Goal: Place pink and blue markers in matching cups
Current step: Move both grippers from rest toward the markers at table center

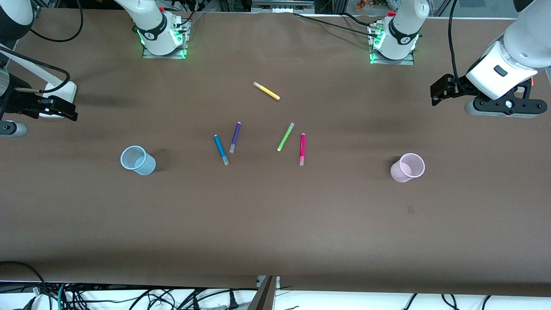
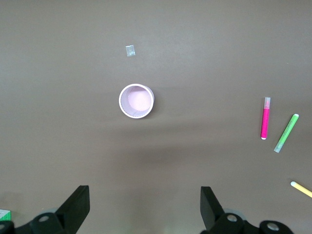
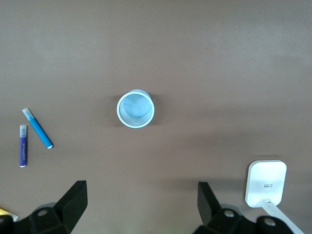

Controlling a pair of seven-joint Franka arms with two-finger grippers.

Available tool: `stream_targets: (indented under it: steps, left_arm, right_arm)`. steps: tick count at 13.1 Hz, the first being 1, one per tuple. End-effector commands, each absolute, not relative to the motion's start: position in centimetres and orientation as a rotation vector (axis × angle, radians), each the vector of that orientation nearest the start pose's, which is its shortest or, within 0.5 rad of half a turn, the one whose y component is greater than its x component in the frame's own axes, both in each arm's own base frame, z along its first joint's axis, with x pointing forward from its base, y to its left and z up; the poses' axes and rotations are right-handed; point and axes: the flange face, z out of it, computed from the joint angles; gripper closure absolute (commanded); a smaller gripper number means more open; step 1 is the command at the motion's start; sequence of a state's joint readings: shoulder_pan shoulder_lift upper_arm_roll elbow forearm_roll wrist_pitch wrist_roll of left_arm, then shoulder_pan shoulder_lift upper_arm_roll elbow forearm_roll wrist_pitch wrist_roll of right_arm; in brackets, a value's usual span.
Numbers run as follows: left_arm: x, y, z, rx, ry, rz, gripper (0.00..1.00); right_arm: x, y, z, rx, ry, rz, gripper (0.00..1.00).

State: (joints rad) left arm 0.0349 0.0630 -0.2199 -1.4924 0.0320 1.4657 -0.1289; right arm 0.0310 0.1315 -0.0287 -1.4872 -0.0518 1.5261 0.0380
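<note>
Overhead, brown table (image 1: 275, 224) spread wide, both arms waiting high at its ends. Left gripper (image 2: 145, 207) over bare table at the left arm's end, jaws wide, nothing between them. Right gripper (image 3: 141, 204) over bare table at the right arm's end, jaws likewise wide and empty.

Next down in size, blue cup (image 1: 137, 160) upright toward the right arm's end, well apart from the pens; same cup (image 3: 136, 108) seen from above, empty. Pink cup (image 1: 407, 167) upright toward the left arm's end, also well apart; seen from above (image 2: 137, 101), empty.

Smaller yet, five pens flat on the middle of the table. Blue marker (image 1: 221, 149) just beside purple pen (image 1: 235, 137), not touching, on the blue cup's side of the cluster; both again in the right wrist view (image 3: 37, 128) (image 3: 22, 145). Pink marker (image 1: 302, 149) near green pen (image 1: 285, 136), on the pink cup's side; both in the left wrist view (image 2: 265, 118) (image 2: 286, 132). Yellow pen (image 1: 267, 91) alone, farther from the front camera than the rest.
</note>
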Motion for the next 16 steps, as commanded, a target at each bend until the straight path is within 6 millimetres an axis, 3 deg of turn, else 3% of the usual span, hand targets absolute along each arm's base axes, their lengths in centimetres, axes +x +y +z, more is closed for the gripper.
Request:
stream_targets:
  steps: [1,16]
  left_arm:
    - [55.68,-8.96,62.21,-3.096,0.114,0.142,0.00]
    - [55.66,-9.16,62.29,-3.107,0.103,0.140,0.00]
  right_arm:
    - [58.85,-0.14,58.99,-3.195,0.075,0.147,0.00]
    - [59.02,-0.24,59.13,-3.197,0.064,0.128,0.00]
